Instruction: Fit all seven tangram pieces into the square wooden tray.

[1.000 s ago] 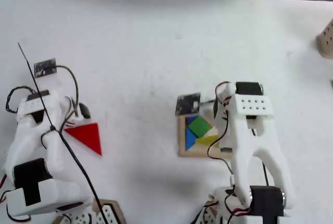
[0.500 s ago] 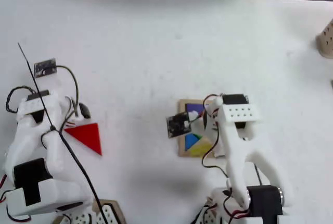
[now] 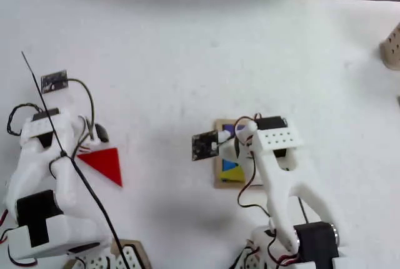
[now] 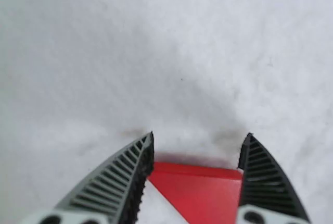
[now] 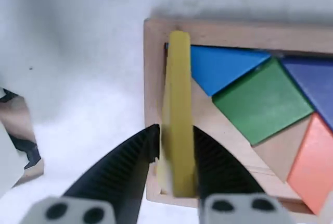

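Observation:
The square wooden tray [image 3: 218, 180] lies under my right arm in the high view, with yellow [image 3: 230, 170] and blue showing. In the right wrist view my right gripper [image 5: 176, 131] is shut on a yellow piece [image 5: 179, 78], held on edge over the tray's rim [image 5: 152, 78]. A blue triangle [image 5: 223, 65], a green square [image 5: 263, 101], a dark blue piece [image 5: 312, 81] and an orange piece [image 5: 312, 166] lie flat inside. The red triangle [image 3: 103, 164] lies on the table at the left. My left gripper [image 4: 199, 136] stands open, its fingertips on either side of the triangle's edge [image 4: 200, 193].
A perforated wooden object [image 3: 392, 47] stands at the table's right edge. Another wooden piece [image 3: 128, 253] lies by the left arm's base. The white table stretches open between the two arms and toward the far edge.
My right arm has swung left across the tray with the yellow piece and now covers the green square. The left arm and red triangle have stayed put.

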You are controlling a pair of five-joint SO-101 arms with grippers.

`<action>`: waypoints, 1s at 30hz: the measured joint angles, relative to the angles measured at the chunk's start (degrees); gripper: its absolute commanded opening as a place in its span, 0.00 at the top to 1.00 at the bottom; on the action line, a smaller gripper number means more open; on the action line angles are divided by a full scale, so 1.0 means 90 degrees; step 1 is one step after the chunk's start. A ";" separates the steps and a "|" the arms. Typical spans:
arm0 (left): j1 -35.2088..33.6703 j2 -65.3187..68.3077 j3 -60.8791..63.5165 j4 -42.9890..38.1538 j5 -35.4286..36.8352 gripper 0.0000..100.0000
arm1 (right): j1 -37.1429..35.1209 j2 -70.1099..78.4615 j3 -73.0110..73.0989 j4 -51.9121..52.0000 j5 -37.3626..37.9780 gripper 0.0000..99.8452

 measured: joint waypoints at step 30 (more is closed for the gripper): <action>0.0000 0.0000 0.0000 0.0000 0.0000 0.73 | 0.0234 0.0000 -0.2237 0.1739 -0.2784 0.98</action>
